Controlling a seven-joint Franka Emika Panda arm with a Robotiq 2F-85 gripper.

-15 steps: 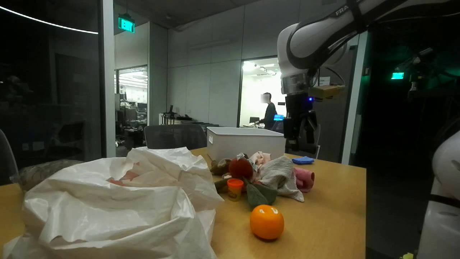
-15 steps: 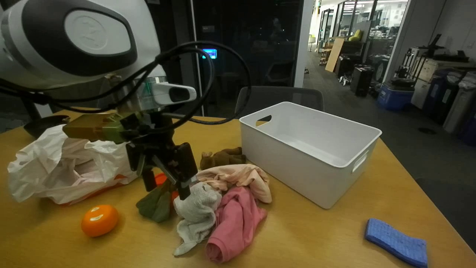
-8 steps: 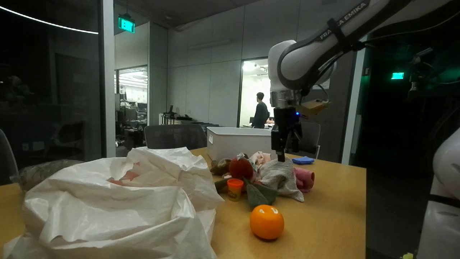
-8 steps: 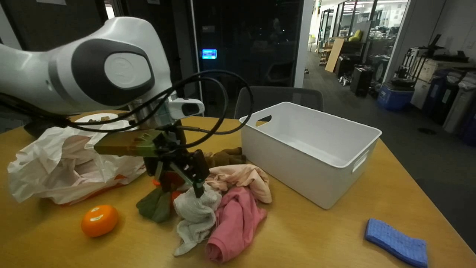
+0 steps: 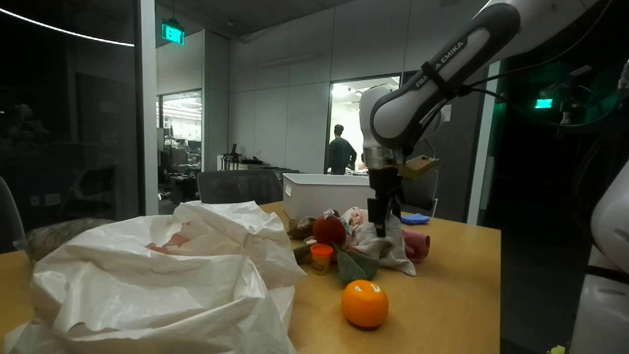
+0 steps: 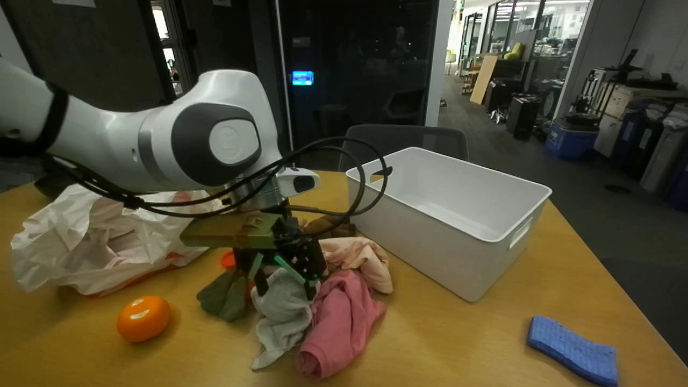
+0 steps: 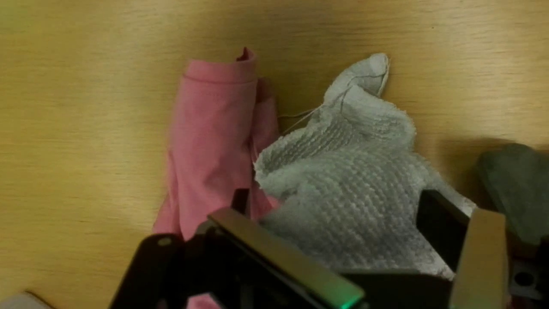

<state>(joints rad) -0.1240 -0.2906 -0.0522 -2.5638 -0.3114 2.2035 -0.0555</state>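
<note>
Gripper [image 7: 334, 214], one: fingers parted, grasping nothing. Lowered over the last second from above the pile to the grey cloth.

Grey cloth [image 7: 356, 189], one: waffle-textured, crumpled, lying on the table [image 6: 457, 344] between and beneath the fingertips; not visibly shifted. The descent places it within the gripper's span, though ungripped. Whether the tips touch the fabric cannot be told for certain.

Pink cloth [image 7: 214, 124], one: loosely rolled, against the grey cloth, partly behind one finger in the wrist view.

Green item [image 5: 357, 267], one: just beside the grey cloth's opposite edge.

Peach cloth [image 6: 365, 258], one: bunched, touching the pink cloth.

Orange-lidded tub [image 5: 321, 260], one: upright, near the green item.

Orange fruit [image 6: 144, 319], one: glossy, apart from the pile.

White bin [image 6: 419, 242], one: beyond the cloths.

White plastic bag [image 5: 142, 290], one: slumped, past the tub.

Blue pad [image 6: 572, 349], one: well apart.
</note>
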